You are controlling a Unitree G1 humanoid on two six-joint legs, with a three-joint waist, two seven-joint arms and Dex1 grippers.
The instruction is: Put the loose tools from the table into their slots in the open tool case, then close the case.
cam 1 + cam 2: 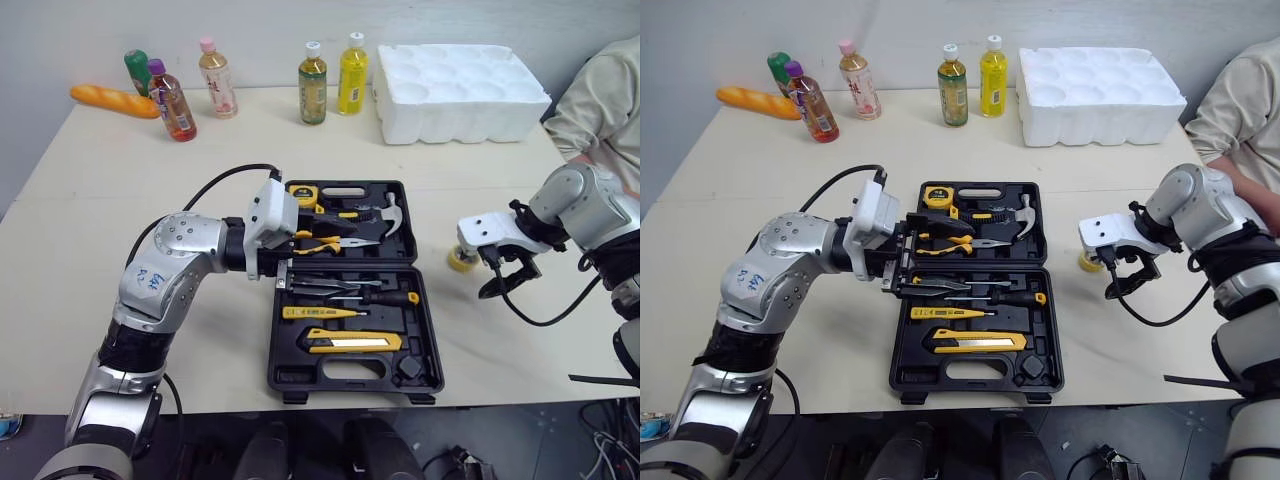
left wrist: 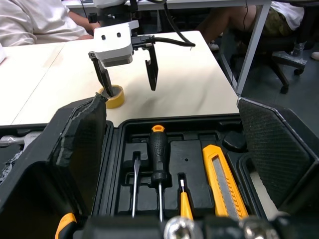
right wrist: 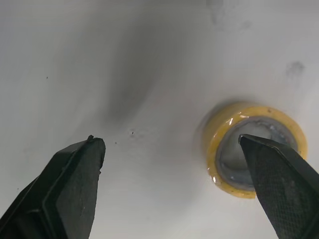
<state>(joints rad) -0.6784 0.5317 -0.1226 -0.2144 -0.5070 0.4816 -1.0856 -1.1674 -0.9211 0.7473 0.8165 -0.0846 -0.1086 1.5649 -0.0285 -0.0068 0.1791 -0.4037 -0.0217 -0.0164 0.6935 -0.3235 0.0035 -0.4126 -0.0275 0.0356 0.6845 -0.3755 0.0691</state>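
Pale wooden tabletop (image 1: pixel 100 200) is lying under everything you're working over. Your right claw (image 3: pixel 169 142) is hanging wide open, gripping nothing. One of its fingers is covering part of the yellow tape roll (image 3: pixel 212 149), so you can't tell whether it's touching. From the head cameras, the claw is hiding part of that roll. Your left claw (image 2: pixel 169 99) is also spreading wide and empty, above the open black plastic tool case (image 1: pixel 285 375).
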